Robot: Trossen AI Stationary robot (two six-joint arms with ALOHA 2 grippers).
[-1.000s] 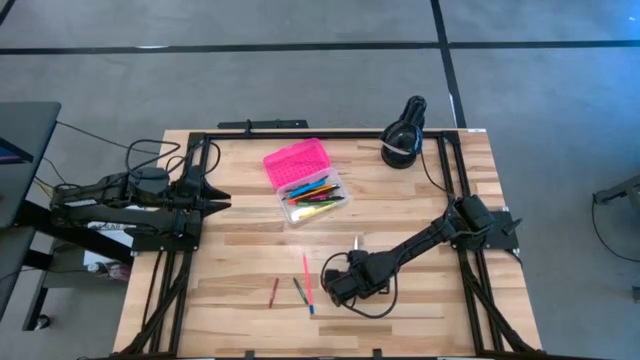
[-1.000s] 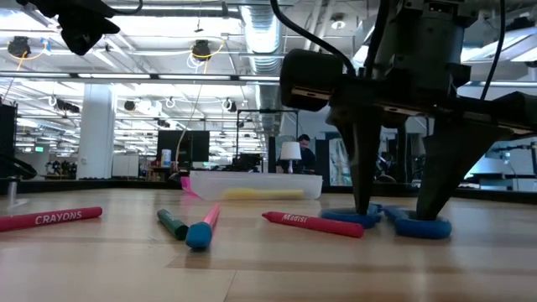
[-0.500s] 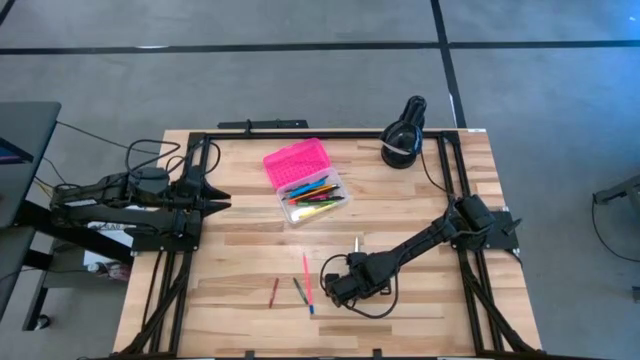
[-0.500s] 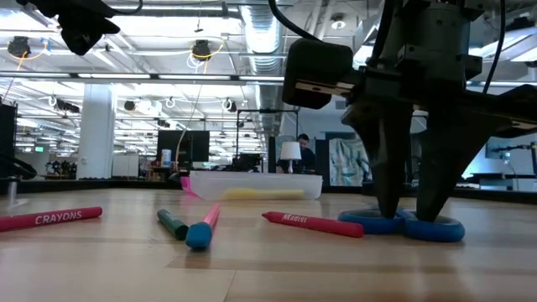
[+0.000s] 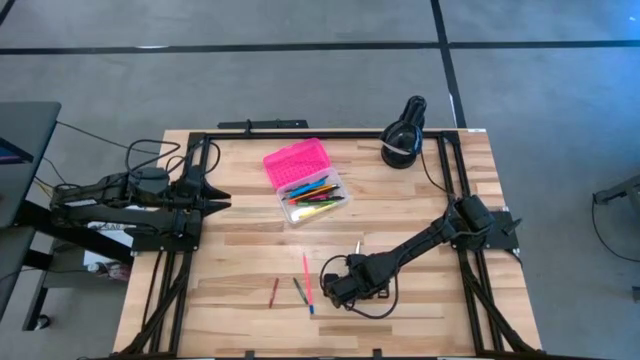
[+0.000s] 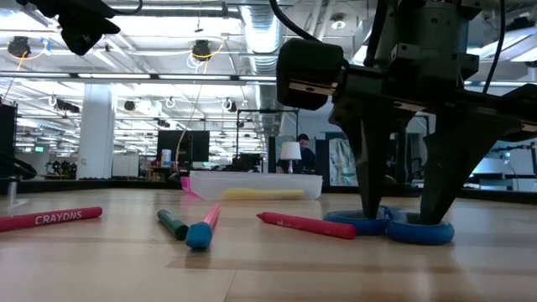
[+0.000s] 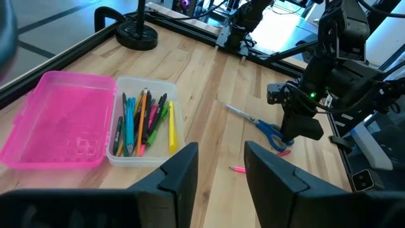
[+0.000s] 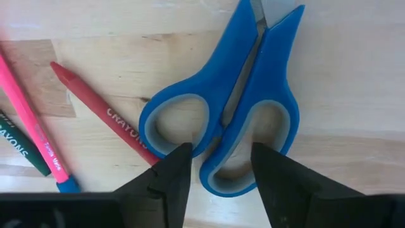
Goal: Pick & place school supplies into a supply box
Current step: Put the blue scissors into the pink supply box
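The right gripper (image 6: 403, 220) is working down at the near edge of the table, its fingers (image 8: 166, 176) standing apart and planted inside the loops of the blue scissors (image 8: 231, 107), which are lying flat on the wood. Just left, a red crayon (image 6: 304, 225) is touching the handles, with a pink pen (image 5: 307, 283) and green crayon (image 6: 172, 223) beside it. Farther back, the supply box (image 5: 305, 181) is sitting open, pens inside. The left gripper (image 5: 222, 202) is waiting at the left edge, fingers parted, holding nothing.
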